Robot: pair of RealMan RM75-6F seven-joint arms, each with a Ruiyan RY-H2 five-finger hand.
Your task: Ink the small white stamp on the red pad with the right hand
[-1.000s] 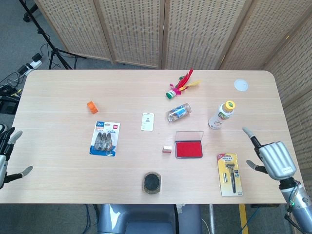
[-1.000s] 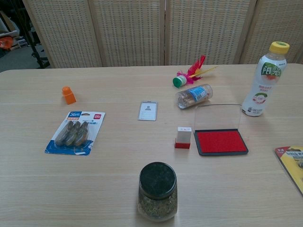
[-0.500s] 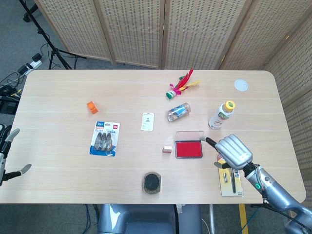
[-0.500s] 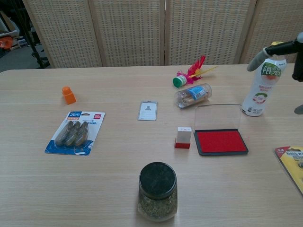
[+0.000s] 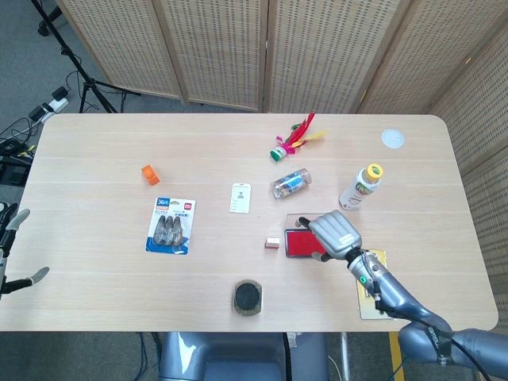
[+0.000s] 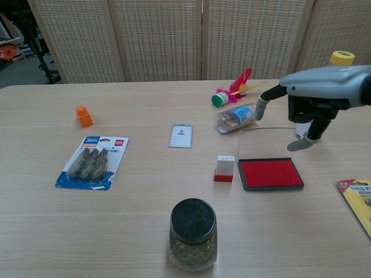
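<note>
Right hand (image 6: 316, 101) open, empty, above red pad (image 6: 271, 173); stamp (image 6: 224, 168) untouched.

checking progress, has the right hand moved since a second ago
Yes. The right hand has swung in from the table's right edge and now hangs over the red pad, nearer the small white stamp.

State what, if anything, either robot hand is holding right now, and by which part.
Nothing is held. The right hand hovers open above the red pad; the small white stamp stands untouched; the left hand is empty.
</note>
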